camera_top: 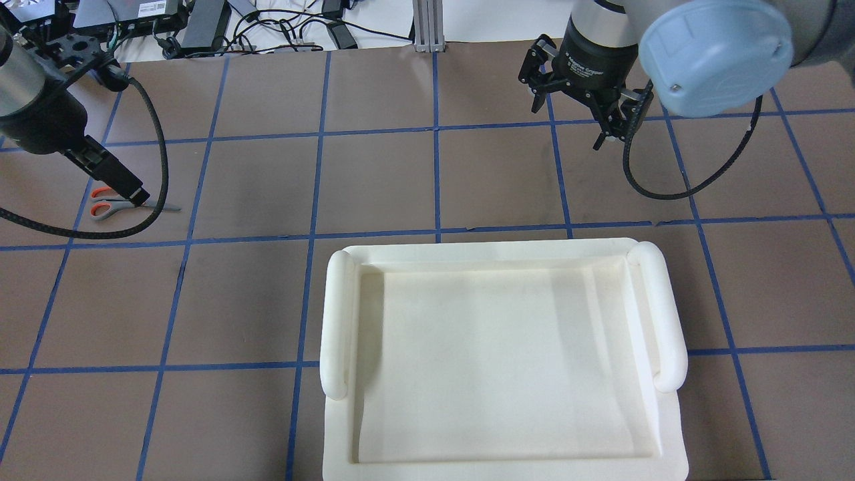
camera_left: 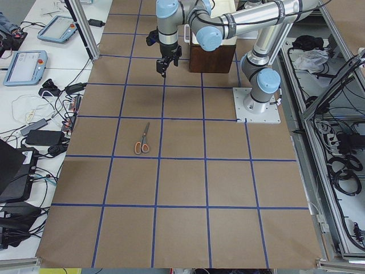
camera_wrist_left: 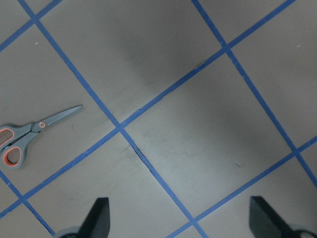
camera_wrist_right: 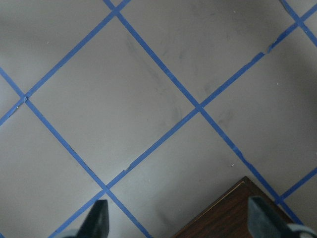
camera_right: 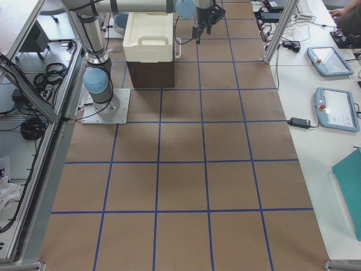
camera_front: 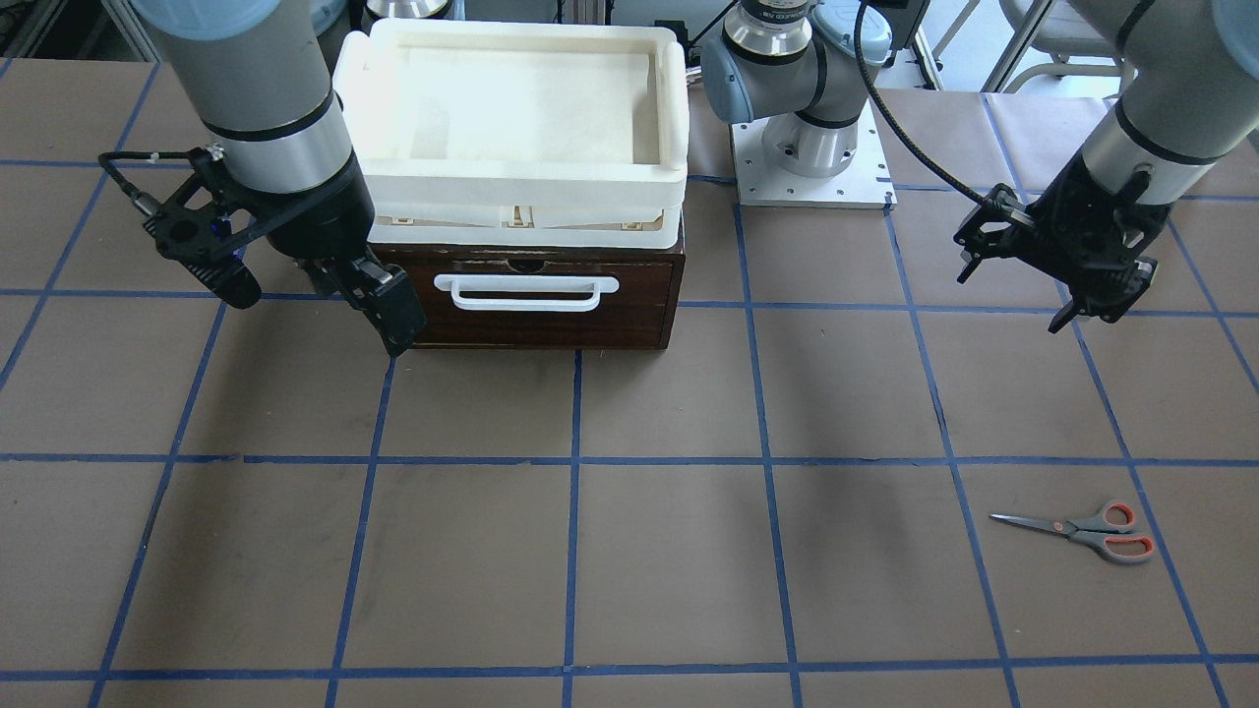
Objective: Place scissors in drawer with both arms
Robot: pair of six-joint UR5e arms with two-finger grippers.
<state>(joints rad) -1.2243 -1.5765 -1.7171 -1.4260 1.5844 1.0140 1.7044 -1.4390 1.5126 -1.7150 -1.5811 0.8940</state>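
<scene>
1. On table, robot's left side: scissors (camera_front: 1082, 531) lie flat, untouched, well apart from drawer (camera_front: 531, 329).
2. Drawer is shut, white foam tray (camera_front: 674, 98) on top.
3. Left gripper (camera_front: 1092, 313) hovers near scissors, fingers spread, empty. Right gripper (camera_front: 315, 295) sits beside drawer front corner, spread, empty.
4. Step, I'd say: approach. Next: right pulls handle (camera_front: 536, 293), left descends, pinches scissors.
</scene>
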